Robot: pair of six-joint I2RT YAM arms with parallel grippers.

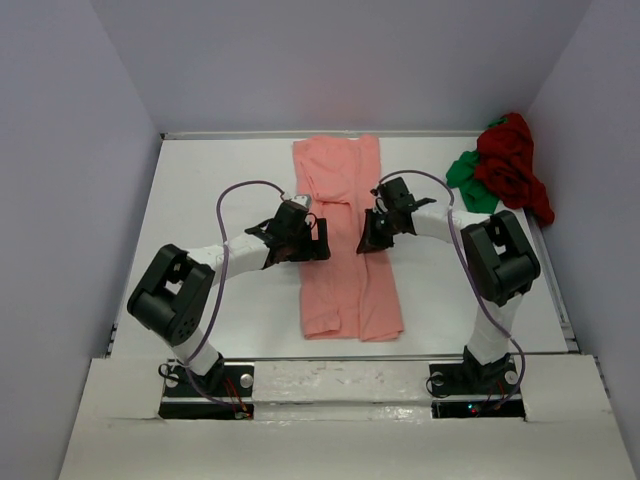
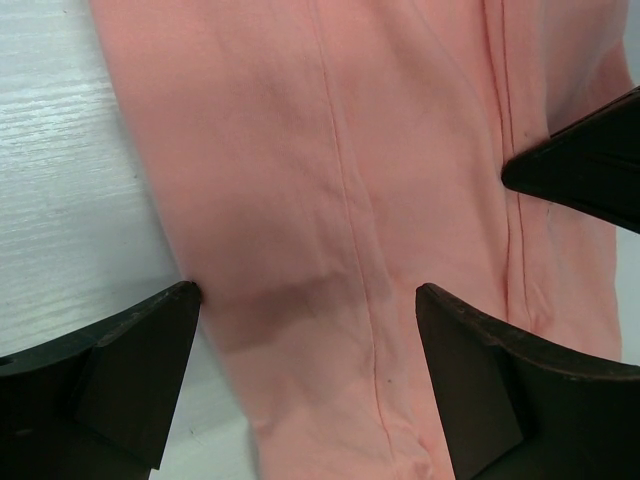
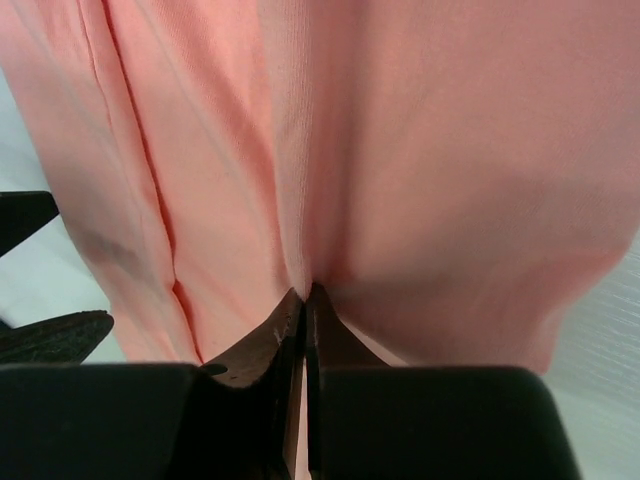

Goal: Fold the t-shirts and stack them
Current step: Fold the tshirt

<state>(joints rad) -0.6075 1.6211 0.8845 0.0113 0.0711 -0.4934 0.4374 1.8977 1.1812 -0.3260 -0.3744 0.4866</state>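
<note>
The salmon-pink t-shirt [image 1: 345, 240] lies as a long folded strip down the middle of the white table. My left gripper [image 1: 318, 238] is open over its left edge; in the left wrist view [image 2: 308, 292] the jaws straddle the cloth [image 2: 330, 180] without pinching it. My right gripper [image 1: 366, 238] is shut on a fold of the pink shirt [image 3: 400, 150] at its right side, the cloth puckering at the fingertips [image 3: 306, 296]. The dark red t-shirt [image 1: 512, 160] and the bright green t-shirt [image 1: 468, 182] lie crumpled together at the far right.
The table [image 1: 210, 200] is ringed by grey walls at the back and sides. The two arm bases [image 1: 205, 380] are bolted at the near edge. The right gripper's finger [image 2: 590, 160] shows at the right of the left wrist view.
</note>
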